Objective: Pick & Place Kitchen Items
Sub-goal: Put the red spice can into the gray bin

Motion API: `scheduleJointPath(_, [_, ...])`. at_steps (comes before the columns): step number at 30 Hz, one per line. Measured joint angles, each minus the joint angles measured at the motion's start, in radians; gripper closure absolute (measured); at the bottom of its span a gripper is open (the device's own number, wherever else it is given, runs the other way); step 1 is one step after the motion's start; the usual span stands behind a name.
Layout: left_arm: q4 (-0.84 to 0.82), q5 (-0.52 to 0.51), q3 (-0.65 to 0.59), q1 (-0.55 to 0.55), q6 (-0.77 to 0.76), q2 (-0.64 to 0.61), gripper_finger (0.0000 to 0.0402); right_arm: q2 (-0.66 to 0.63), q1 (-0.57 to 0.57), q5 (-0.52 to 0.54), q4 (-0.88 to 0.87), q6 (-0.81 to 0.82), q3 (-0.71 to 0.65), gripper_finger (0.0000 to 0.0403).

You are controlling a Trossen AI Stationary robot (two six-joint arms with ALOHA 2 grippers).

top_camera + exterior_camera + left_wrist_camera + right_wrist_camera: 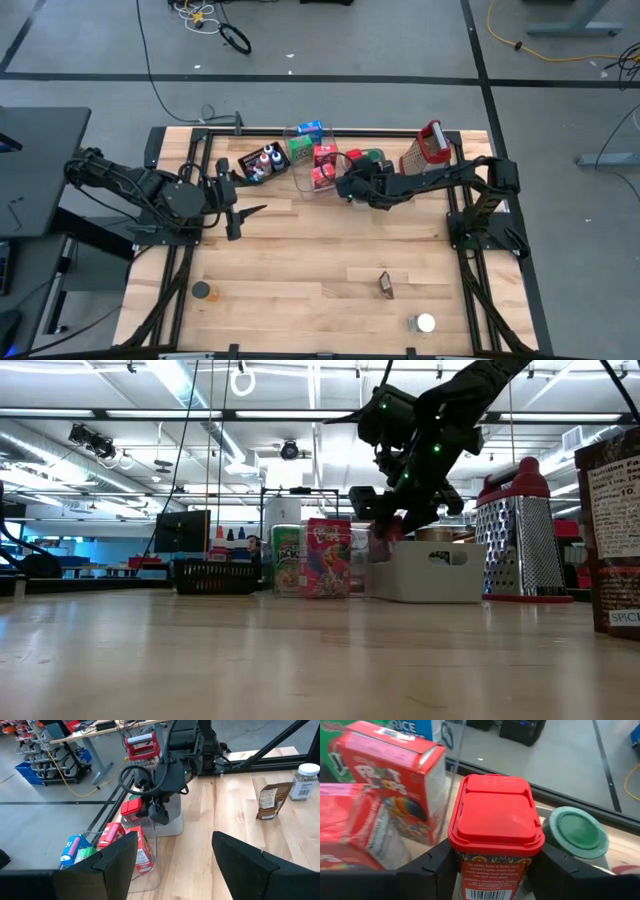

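Now R arm's jaws round red-lidded tin (496, 827)

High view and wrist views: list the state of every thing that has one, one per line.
Right gripper: half open round the red-lidded tin, over the white bin.
Red-lidded tin: upright, lid closed, not yet held.
Green-lidded jar: upright, lid on, beside the tin.
Left gripper: open, empty.
Grater: upright by the table's far edge.
Brown packet: on the near table.
White-capped jar: capped.

Right hand (347, 187) half open, arm stretched across; left hand (243, 211) spread wide, idle.
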Motion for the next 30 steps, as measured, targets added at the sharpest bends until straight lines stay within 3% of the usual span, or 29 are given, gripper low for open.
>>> scheduleJointPath(6, [-0.001,0.0,0.0,0.0,0.001,0.0,0.0137,0.0,-0.013,0.005,-0.008,0.033,0.0,0.0196])
scheduleJointPath(12, [-0.001,0.0,0.0,0.0,0.001,0.0,0.0137,-0.002,-0.028,-0.083,-0.004,-0.098,0.002,0.0192])
scheduleJointPath(30, [-0.001,0.0,0.0,0.0,0.001,0.0,0.0137,-0.002,-0.03,-0.076,0.002,-0.101,0.002,0.0142])
